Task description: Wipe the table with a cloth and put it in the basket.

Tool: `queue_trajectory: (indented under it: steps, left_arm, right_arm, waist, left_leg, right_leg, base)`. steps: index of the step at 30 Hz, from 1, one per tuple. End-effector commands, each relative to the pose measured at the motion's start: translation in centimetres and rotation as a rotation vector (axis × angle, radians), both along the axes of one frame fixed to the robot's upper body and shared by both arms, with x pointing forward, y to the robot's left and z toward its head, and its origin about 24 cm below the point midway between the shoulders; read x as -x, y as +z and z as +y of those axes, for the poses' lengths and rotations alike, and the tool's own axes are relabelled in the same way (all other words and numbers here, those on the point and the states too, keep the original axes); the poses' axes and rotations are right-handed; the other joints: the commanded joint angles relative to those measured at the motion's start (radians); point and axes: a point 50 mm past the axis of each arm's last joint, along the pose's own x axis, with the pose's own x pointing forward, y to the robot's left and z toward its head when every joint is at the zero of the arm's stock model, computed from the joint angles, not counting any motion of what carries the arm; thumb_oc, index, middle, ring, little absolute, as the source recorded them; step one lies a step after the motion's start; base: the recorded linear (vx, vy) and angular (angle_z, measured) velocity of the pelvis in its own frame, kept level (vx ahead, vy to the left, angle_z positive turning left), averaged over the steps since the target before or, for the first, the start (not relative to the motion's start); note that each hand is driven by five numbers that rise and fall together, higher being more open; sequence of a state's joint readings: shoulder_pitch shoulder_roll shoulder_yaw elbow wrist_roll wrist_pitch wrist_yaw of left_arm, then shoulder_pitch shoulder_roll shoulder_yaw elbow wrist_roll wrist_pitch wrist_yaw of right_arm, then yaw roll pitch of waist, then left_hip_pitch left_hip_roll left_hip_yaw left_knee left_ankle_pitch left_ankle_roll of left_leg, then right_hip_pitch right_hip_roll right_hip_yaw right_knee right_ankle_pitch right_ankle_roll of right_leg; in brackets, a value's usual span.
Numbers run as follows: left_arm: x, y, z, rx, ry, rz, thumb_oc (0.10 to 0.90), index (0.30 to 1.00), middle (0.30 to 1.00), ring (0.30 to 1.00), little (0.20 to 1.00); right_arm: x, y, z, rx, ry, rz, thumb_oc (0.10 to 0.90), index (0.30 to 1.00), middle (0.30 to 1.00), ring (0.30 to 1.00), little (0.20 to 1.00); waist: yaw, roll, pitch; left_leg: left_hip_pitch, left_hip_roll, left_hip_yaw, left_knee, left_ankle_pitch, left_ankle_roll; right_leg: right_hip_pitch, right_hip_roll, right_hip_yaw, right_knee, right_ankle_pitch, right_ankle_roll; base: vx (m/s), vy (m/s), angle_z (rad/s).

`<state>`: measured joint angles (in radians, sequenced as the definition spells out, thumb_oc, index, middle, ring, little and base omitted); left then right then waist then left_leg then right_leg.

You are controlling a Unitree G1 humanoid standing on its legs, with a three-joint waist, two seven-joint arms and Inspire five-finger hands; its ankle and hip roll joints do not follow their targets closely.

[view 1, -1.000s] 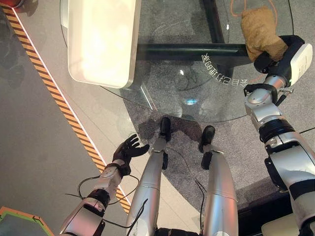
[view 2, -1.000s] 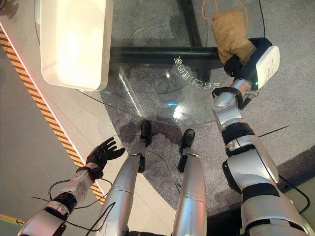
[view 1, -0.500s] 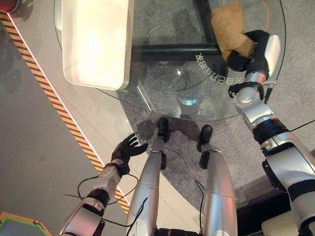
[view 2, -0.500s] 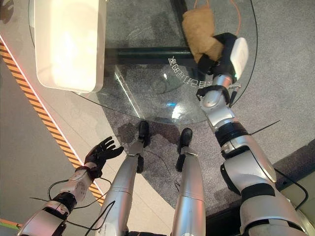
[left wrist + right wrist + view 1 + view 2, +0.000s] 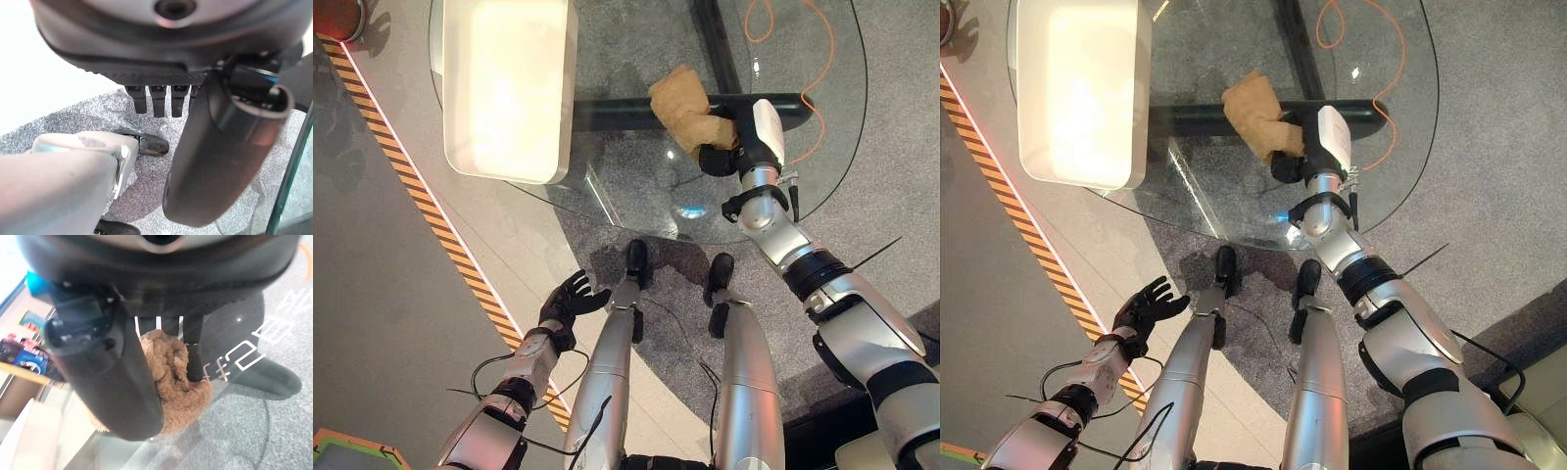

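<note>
The cloth is tan-brown and fuzzy. The counter is clear glass. At ten o'clock the basket is creamy white. An orange cord loops at one o'clock. The floor strip is orange-and-black striped.

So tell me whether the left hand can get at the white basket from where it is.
Probably not as it stands: the left hand hangs open at tabletop height beside the table, while the basket sits on the glass table, well ahead of it.
</note>
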<state>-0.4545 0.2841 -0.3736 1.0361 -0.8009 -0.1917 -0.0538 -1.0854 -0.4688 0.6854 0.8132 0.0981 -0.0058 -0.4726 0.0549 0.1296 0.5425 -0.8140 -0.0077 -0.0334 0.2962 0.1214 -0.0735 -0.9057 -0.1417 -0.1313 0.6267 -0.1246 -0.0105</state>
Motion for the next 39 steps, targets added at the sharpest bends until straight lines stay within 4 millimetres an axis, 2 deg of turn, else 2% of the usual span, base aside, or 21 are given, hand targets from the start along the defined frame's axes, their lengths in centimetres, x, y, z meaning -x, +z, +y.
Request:
queue_trajectory:
  steps: [1, 10, 18, 24, 34, 38, 39]
  left_arm:
    - [0.5, -0.6, -0.5, -0.013, 0.019, 0.006, 0.800, 0.900, 0.900, 0.900, 0.900]
    - [0.5, -0.6, -0.7, -0.017, 0.017, 0.005, 0.800, 0.900, 0.900, 0.900, 0.900]
    - [0.3, -0.5, -1.2, -0.018, 0.012, 0.006, 0.800, 0.900, 0.900, 0.900, 0.900]
    - [0.1, -0.3, -1.1, -0.022, 0.010, 0.005, 0.800, 0.900, 0.900, 0.900, 0.900]
    - [-0.1, -0.1, -1.0, -0.015, 0.023, -0.005, 0.800, 0.900, 0.900, 0.900, 0.900]
    - [-0.6, 0.7, -0.3, 0.033, 0.154, -0.056, 0.800, 0.900, 0.900, 0.900, 0.900]
    - [-0.8, 1.2, 0.3, 0.059, 0.241, -0.085, 0.800, 0.900, 0.900, 0.900, 0.900]
  right_arm:
    - [1.2, -0.6, 5.5, 0.048, 0.253, 0.014, 0.100, 0.300, 0.300, 0.300, 0.200]
    - [2.6, -2.1, 8.3, 0.104, 0.393, 0.069, 0.100, 0.300, 0.300, 0.300, 0.200]
    - [2.8, -3.1, 9.1, 0.121, 0.434, 0.131, 0.100, 0.300, 0.300, 0.300, 0.200]
    - [3.1, -3.7, 9.2, 0.151, 0.441, 0.142, 0.100, 0.300, 0.300, 0.300, 0.200]
    - [2.2, -3.1, 8.0, 0.118, 0.367, 0.117, 0.100, 0.300, 0.300, 0.300, 0.200]
    - [2.0, -2.8, 7.6, 0.090, 0.339, 0.107, 0.100, 0.300, 0.300, 0.300, 0.200]
    - [1.8, -2.6, 7.3, 0.071, 0.324, 0.100, 0.100, 0.300, 0.300, 0.300, 0.200]
  waist:
    - [0.016, 0.044, -0.022]
    - [0.011, 0.037, -0.022]
    - [0.011, 0.034, -0.022]
    - [0.010, 0.031, -0.022]
    - [0.014, 0.037, -0.022]
    - [0.016, 0.039, -0.022]
    - [0.018, 0.039, -0.022]
  left_leg:
    - [0.011, -0.058, 0.095, 0.100, -0.114, 0.057]
    - [0.005, -0.056, 0.099, 0.100, -0.109, 0.054]
    - [0.004, -0.056, 0.098, 0.100, -0.105, 0.053]
    - [-0.003, -0.056, 0.099, 0.105, -0.104, 0.055]
    - [0.002, -0.056, 0.098, 0.103, -0.102, 0.056]
    - [0.006, -0.055, 0.091, 0.098, -0.101, 0.056]
    - [0.008, -0.056, 0.088, 0.098, -0.100, 0.055]
  right_leg:
    - [0.025, 0.035, -0.031, -0.107, 0.037, 0.012]
    - [0.018, 0.036, -0.030, -0.109, 0.042, 0.013]
    - [0.014, 0.037, -0.027, -0.107, 0.044, 0.012]
    - [0.008, 0.035, -0.028, -0.105, 0.048, 0.012]
    - [0.008, 0.032, -0.027, -0.102, 0.052, 0.014]
    - [0.008, 0.032, -0.024, -0.098, 0.050, 0.014]
    - [0.009, 0.033, -0.023, -0.095, 0.048, 0.013]
  base:
    - [0.00, 0.000, 0.00]
    - [0.00, 0.000, 0.00]
    - [0.00, 0.000, 0.00]
    - [0.00, 0.000, 0.00]
    - [0.00, 0.000, 0.00]
    - [0.00, 0.000, 0.00]
    - [0.00, 0.000, 0.00]
